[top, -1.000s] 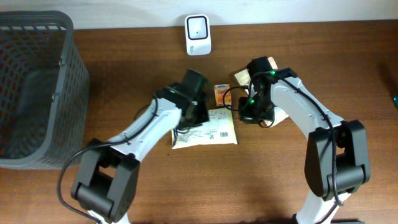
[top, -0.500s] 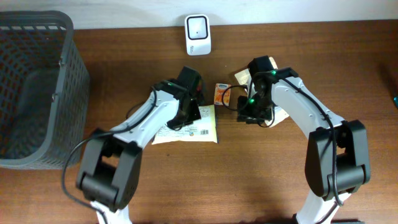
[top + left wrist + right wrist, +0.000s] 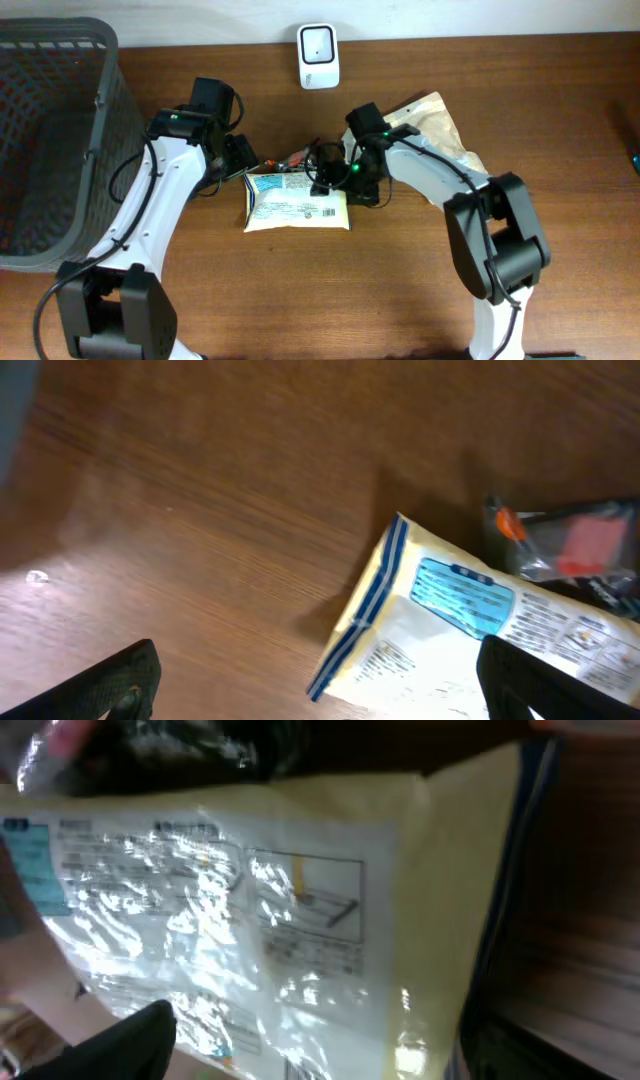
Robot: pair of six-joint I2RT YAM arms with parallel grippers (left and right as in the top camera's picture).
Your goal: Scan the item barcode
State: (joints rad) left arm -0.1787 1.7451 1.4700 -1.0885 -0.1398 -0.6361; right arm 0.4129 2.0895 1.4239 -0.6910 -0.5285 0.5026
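Plainly, the pale yellow packet (image 3: 296, 200) lies flat, printed side up.

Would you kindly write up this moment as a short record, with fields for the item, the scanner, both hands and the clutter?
item: pale yellow packet, lying flat on the table, printed side up
scanner: white scanner at the table's far edge, apart from the packet
left hand: open, at the packet's left end, holding nothing
right hand: open, over the packet's right end
clutter: dark mesh basket on the left; brown paper bag beyond the right arm; small red-orange wrapped thing by the packet's far edge
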